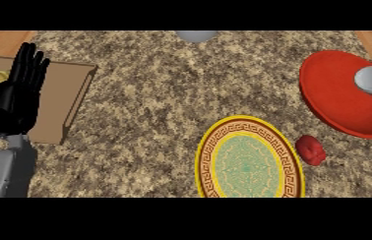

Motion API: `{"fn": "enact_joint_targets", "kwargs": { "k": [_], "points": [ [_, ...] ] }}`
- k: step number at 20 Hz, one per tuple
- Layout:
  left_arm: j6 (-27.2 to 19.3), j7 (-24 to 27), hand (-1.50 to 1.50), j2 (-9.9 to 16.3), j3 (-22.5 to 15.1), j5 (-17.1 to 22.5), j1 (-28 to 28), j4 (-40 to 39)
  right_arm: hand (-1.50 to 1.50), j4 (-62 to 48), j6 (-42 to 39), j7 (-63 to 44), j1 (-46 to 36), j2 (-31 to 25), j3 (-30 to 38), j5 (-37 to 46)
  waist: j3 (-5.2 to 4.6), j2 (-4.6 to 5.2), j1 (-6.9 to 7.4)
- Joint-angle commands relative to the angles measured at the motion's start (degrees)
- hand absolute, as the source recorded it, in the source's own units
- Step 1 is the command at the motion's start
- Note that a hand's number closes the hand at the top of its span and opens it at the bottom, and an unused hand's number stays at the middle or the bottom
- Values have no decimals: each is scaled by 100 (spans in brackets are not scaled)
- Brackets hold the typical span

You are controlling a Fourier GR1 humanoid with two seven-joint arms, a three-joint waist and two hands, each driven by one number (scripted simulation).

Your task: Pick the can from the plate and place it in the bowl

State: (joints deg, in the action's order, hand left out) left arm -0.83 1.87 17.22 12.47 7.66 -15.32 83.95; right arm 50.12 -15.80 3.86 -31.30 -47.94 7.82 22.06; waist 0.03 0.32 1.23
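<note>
The left hand (20,94) rests at nine o'clock with its fingers straight and apart, pointing up, over a brown tray (69,99). The right hand does not show. On the speckled table (160,101), a yellow-rimmed patterned plate (251,160) lies at five o'clock with a small red lump (311,149) just beside its right edge. A red bowl (334,94) sits at three o'clock; a grey can (364,79) shows inside it at the frame's edge. A grey round thing (196,35) peeks in at twelve o'clock.

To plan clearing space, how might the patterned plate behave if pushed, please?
The patterned plate looks flat and rigid, so it would probably slide, not tip. Pushed rightward, it would likely nudge the small red item beside it.
</note>
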Motion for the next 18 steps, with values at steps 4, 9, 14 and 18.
{"fn": "enact_joint_targets", "kwargs": {
  "k": [4,9,14,18],
  "points": [
    [53,-263,0,77,-5,50,-121,183,-150,-1523,447,235,-604,785,279,-66,9,13,53],
    [-167,281,0,-242,-154,-264,125,-71,-150,-1618,626,784,-658,1021,935,-728,4,3,-50],
    [-190,-76,0,-161,-76,-152,-69,16,-150,-1813,1187,1293,-766,631,1661,-1126,5,-4,-89],
    [16,113,0,-70,48,-20,83,-2,-150,-2441,1328,1509,-782,138,2109,-1311,7,13,-29]
  ]
}}
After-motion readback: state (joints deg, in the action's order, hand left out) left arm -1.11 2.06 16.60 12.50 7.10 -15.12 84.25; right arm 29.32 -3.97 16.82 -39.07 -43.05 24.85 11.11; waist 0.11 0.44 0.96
